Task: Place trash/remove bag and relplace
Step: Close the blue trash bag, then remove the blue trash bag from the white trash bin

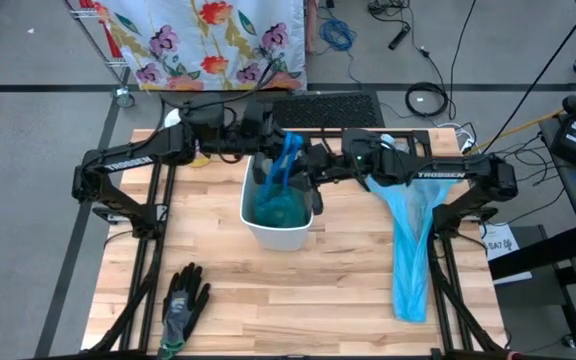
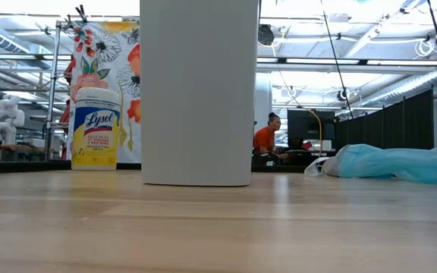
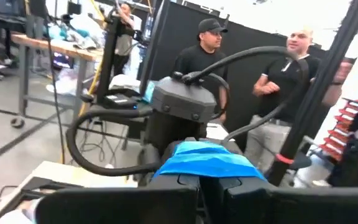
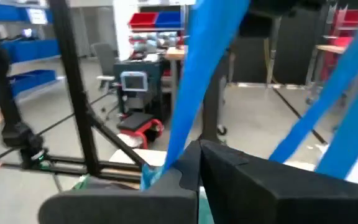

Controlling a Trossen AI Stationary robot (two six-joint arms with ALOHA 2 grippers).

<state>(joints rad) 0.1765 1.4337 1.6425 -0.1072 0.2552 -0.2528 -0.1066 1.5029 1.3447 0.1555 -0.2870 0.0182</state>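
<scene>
A white bin (image 1: pixel 280 232) stands upright at the table's middle; in the low view (image 2: pixel 199 91) it rests on its base. A blue bag (image 1: pixel 278 205) sits inside it, and strips of its top rise above the bin's far rim. My left gripper (image 1: pixel 280 140) is above the far rim, shut on the bag's top. My right gripper (image 1: pixel 313 168) is just right of it, also shut on the bag. A second blue bag (image 1: pixel 408 250) lies flat on the table at the right. No trash pieces show. My left gripper pinches a bunched part of the blue bag's top (image 3: pixel 207 160) between its two fingers, coming level from the table's left. The bag hangs below into the bin, its body still inside. My right gripper pinches a strip of the bag's top edge (image 4: pixel 166 163) between its fingers, coming level from the table's right. The strip (image 4: pixel 194 81) runs taut and slanted up away from the fingers. The rest of the bag stays in the bin.
A black-and-grey glove (image 1: pixel 183 300) lies near the front left. A Lysol canister (image 2: pixel 95 129) stands at the far left of the table. A keyboard (image 1: pixel 323 108) lies past the far edge. People stand in the room beyond (image 3: pixel 210 56).
</scene>
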